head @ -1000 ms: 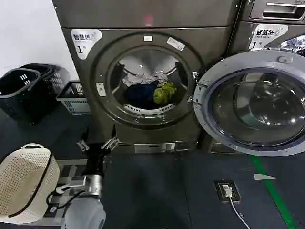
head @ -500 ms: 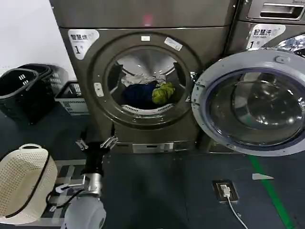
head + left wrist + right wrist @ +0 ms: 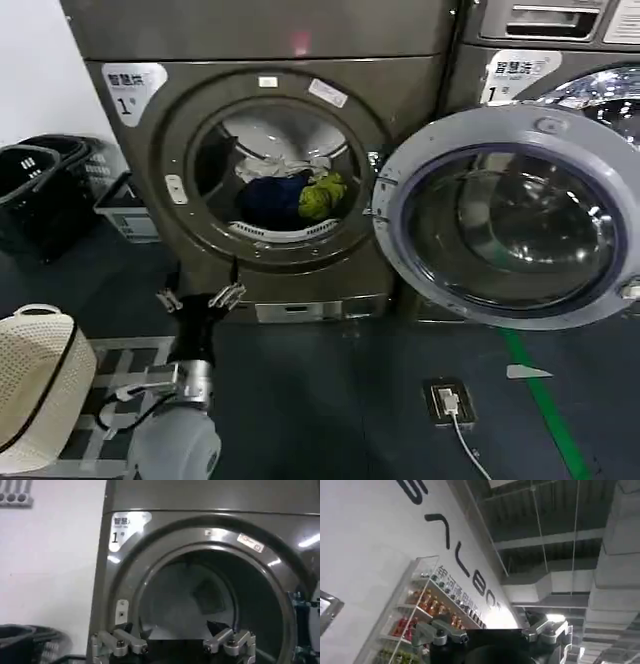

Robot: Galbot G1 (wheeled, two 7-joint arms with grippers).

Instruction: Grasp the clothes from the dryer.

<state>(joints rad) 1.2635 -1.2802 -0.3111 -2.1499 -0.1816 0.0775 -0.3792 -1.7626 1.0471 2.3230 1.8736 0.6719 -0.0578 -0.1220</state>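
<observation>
Item: the clothes point(image 3: 285, 192), heaped at the drum's front lip inside the dryer point(image 3: 270, 150). I judged them soft, light, shapeless; best pinched at the yellow-green bunch. Left pincer point(image 3: 200, 298) stood apart below the porthole; right pincer point(image 3: 492, 632) apart, aimed ceilingward.

Dryer point(image 3: 270, 150): large bronze-grey front-loader, white sticker with Chinese characters and "1" at upper left corner of front panel. Round porthole open; silver-rimmed glass door point(image 3: 505, 215) swung fully out to right of opening, hinged at porthole's right edge. Left wrist view: same dryer point(image 3: 200, 580), dark drum interior.

Clothes point(image 3: 285, 190): small heap on drum floor, just behind porthole's lower rim. Dark navy piece at centre-left, yellow-green piece bunched touching its right side, white to pale grey piece draped across top behind both.
</observation>
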